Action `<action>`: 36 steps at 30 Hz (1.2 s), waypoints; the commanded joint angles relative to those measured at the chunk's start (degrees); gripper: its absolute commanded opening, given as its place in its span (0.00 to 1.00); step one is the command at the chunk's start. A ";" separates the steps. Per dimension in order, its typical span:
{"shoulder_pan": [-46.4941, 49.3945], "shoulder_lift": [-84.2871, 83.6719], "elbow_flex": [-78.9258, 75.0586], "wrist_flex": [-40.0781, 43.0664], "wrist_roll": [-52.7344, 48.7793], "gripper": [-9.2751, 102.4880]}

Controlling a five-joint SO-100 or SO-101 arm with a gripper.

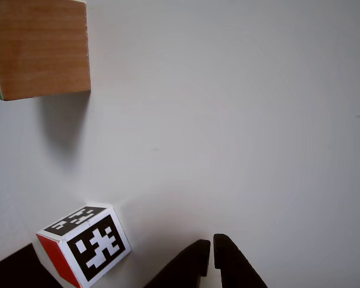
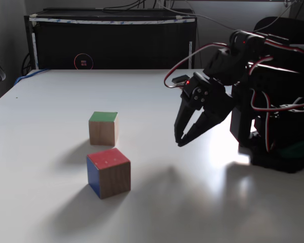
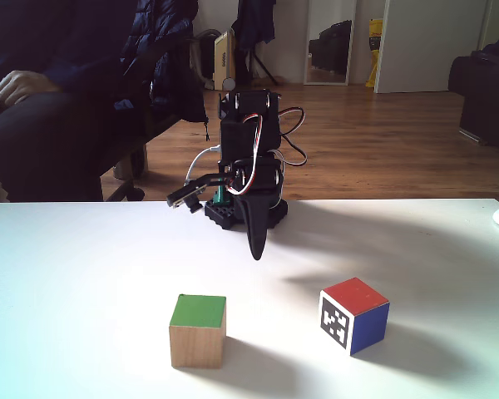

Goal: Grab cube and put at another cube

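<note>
Showing two cubes (image 3: 198, 331) (image 3: 354, 315), one hand (image 3: 255, 249)

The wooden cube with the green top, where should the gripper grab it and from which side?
Probably from above, closing on two opposite bare-wood side faces of the wooden cube. It sits flat, green face up, apart from the marker cube, so its sides look free. The gripper hangs shut, off the table.

In a fixed view, the cube (image 3: 198, 331) sits left of the marker cube (image 3: 354, 315) on the counter (image 3: 83, 274); the claw (image 3: 256, 249) hangs behind, between them.
</note>
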 commanded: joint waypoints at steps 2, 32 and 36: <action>0.97 0.18 -2.81 0.35 2.20 0.08; 2.72 0.18 -2.11 -3.78 1.41 0.24; 2.72 0.18 -3.78 -7.12 1.49 0.25</action>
